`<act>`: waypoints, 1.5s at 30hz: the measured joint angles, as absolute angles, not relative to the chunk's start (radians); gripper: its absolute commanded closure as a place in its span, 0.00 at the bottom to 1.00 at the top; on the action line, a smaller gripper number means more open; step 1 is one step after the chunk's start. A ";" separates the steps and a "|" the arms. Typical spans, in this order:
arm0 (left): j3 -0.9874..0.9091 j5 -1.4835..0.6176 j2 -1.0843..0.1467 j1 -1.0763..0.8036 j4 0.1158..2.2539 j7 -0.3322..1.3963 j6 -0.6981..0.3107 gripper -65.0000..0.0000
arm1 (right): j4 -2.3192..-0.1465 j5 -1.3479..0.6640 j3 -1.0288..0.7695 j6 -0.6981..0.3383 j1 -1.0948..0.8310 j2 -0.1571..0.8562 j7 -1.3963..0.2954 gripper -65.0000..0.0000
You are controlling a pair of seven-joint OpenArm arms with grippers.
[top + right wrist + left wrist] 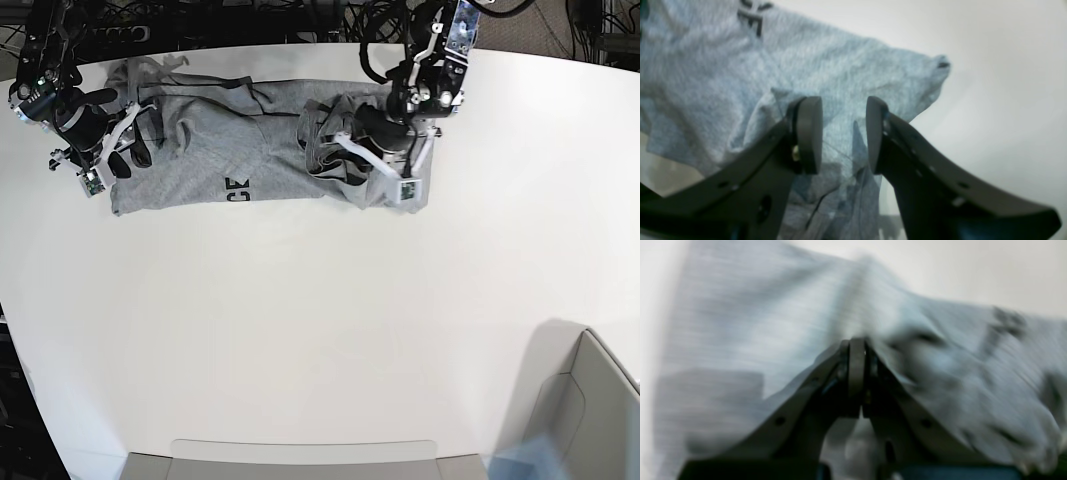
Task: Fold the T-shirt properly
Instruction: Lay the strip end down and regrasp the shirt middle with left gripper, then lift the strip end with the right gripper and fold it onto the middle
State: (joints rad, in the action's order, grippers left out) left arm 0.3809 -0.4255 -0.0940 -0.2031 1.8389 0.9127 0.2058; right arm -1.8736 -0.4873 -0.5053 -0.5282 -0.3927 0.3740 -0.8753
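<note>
Left tool [857, 350] pinched shut on a bunched fold of the shirt [230, 150]; its wrist view was blurred. Right tool [844, 133] stood open, fingers apart, cloth behind the gap, no grip evident. Shirt lay on the far part of the desk [320, 330], long axis running left to right. In the base view the right tool [112, 152] sat at the shirt's left end, the left tool [345, 150] on the crumpled right end. Judged: right tool must close on its end before the fold.
</note>
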 measured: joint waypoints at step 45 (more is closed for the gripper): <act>0.625 -0.333 -0.064 -0.101 1.774 0.918 0.195 1.00 | -1.354 -0.883 -0.558 -0.682 -0.339 0.308 -0.806 0.67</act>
